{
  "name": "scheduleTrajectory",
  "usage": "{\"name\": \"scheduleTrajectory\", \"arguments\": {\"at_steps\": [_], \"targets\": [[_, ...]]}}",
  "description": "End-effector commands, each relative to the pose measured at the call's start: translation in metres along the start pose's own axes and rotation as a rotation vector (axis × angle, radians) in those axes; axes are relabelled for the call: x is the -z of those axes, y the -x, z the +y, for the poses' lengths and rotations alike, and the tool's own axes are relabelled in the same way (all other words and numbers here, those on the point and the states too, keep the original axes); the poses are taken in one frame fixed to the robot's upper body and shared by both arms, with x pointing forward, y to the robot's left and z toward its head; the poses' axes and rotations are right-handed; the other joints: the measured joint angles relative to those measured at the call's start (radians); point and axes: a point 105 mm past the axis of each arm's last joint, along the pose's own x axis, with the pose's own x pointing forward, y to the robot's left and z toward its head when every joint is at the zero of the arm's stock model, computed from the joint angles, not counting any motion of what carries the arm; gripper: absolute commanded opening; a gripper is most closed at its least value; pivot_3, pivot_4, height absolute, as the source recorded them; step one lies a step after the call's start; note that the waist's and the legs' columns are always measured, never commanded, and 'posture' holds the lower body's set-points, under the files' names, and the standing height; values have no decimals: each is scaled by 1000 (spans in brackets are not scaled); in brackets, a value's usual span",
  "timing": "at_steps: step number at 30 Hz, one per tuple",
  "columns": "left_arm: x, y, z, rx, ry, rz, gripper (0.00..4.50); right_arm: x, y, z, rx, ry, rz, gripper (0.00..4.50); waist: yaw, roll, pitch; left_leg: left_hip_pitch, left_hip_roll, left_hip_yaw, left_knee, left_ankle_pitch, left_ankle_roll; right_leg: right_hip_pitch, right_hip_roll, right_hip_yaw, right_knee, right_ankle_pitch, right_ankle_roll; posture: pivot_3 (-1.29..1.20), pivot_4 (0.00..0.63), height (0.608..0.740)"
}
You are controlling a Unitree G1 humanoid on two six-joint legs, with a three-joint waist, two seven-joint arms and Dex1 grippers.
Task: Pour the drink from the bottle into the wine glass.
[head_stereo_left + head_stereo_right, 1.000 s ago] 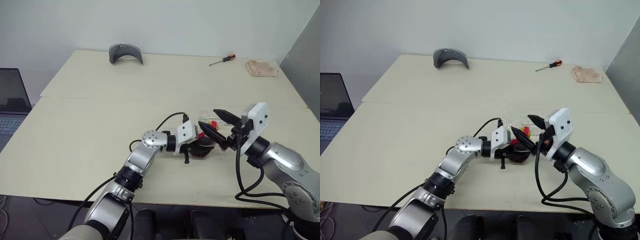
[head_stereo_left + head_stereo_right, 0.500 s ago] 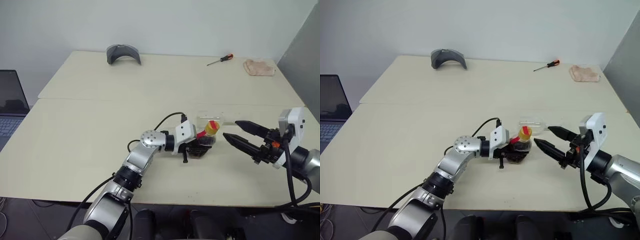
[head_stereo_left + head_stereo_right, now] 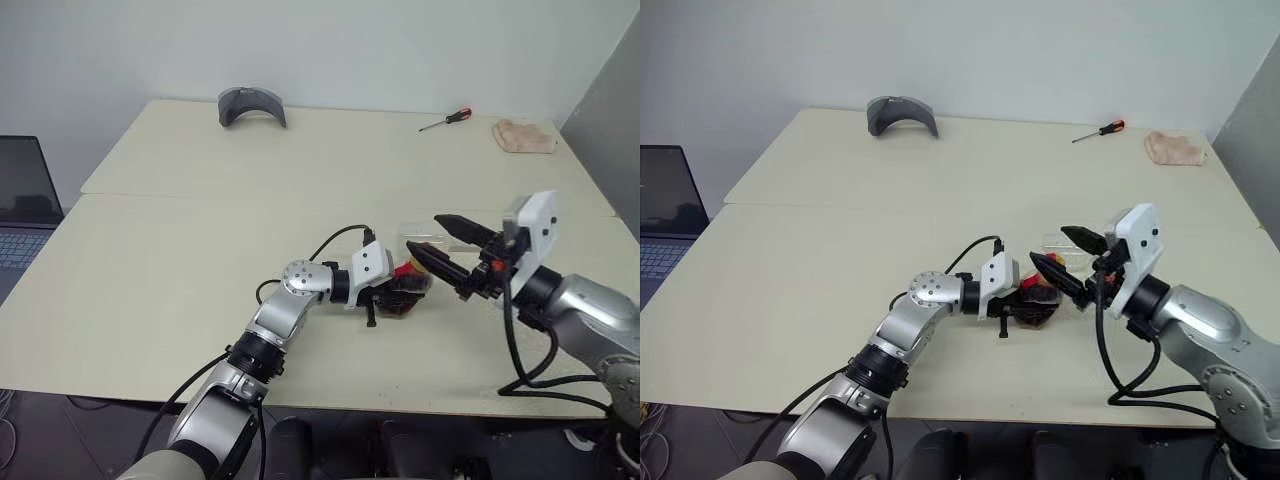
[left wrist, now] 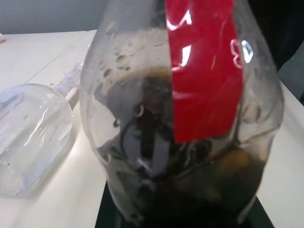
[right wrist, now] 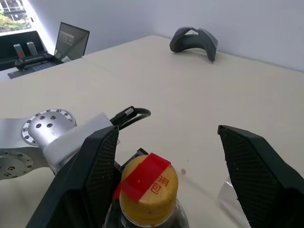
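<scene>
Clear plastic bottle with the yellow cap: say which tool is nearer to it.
Left. The left tool is shut on the clear round plastic bottle; the right tool stands open around its yellow cap, not touching.

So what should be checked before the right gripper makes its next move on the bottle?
1. Bottle held: ok, left gripper is shut on its body.
2. Cap off: not ok, the yellow cap is on.
3. Right gripper ready: ok, open, one finger on each side of the cap, not touching.
4. Wine glass upright: not ok, it seems to lie on its side on the table.
5. Drink inside: ok, dark liquid in the bottle.
</scene>
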Motion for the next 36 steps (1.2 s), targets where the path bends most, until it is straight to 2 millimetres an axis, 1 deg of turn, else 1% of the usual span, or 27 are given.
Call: {"name": "scheduleTrajectory", "arguments": {"at_steps": [1,4,6,8,12,14,17,21,25,29,33,36], "targets": [[-18,-1,3,-3,-59,-50,719,1,6,-10,43,37,-18,3550,0,0,0,0,0,0,0,0,0,0,0,0,0,0,0,0,150,740],[-18,0,3,-4,-58,-48,719,8,14,-17,72,40,-2,3550,0,0,0,0,0,0,0,0,0,0,0,0,0,0,0,0,150,740],[-18,0,3,-4,-58,-47,719,11,24,-24,103,21,5,3550,0,0,0,0,0,0,0,0,0,0,0,0,0,0,0,0,150,740],[-18,0,3,-2,-58,-47,718,13,33,-27,107,-17,0,3550,0,0,0,0,0,-1,0,0,0,0,0,0,0,0,0,0,150,740],[-18,-1,1,2,-58,-49,717,13,46,-23,83,-76,-2,3550,0,0,0,0,0,0,0,0,0,0,0,0,0,0,0,0,150,740],[-18,-2,1,4,-57,-51,717,14,51,-17,46,-97,19,3550,0,0,0,1,0,0,0,0,0,0,0,0,0,0,0,0,150,740],[-18,-2,1,7,-57,-52,717,14,54,-8,-2,-111,48,3550,-3,0,0,1,1,0,-1,0,0,0,1,0,0,0,0,0,150,740],[-18,-2,1,8,-57,-52,716,8,50,0,-36,-117,44,3550,-3,0,0,1,1,0,-1,0,0,0,1,0,1,-1,2,0,150,740],[-18,-2,0,8,-58,-51,700,-2,34,5,-48,-131,-6,3550,-3,0,0,1,0,0,-1,0,0,0,1,1,1,-1,2,0,150,740],[-18,-2,0,7,-58,-50,699,-6,16,7,-39,-129,-33,3550,-3,0,0,1,1,0,-1,0,0,0,1,0,1,-1,2,0,150,740],[-18,-2,1,4,-59,-49,698,-8,6,8,-48,-138,-45,3550,-1,0,0,1,0,0,0,0,0,0,1,0,0,-1,2,0,150,740],[-17,-1,1,0,-58,-48,697,-7,3,11,-65,-144,-38,3550,-1,0,0,1,0,0,0,0,0,0,0,0,0,0,0,0,150,740]]}}
